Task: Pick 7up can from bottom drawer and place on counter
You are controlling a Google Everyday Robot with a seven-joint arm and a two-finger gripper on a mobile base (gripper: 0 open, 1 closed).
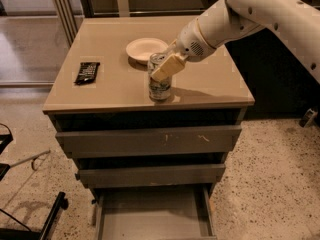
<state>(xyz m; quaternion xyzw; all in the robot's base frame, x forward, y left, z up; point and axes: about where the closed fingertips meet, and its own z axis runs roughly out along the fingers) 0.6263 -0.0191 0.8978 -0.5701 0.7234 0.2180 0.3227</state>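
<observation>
Silvery 7up can (160, 90) on counter (112, 91) | claw (164, 66) covers its front | bottom drawer (150, 219) cropped

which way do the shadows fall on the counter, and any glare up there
Camera view: the 7up can, with the gripper at its upper part, throws a soft shadow to the right across the counter. Camera view: no hard glare, only a mild sheen on the counter top. Camera view: the bottom drawer sits in dimmer light, its floor readable.
</observation>
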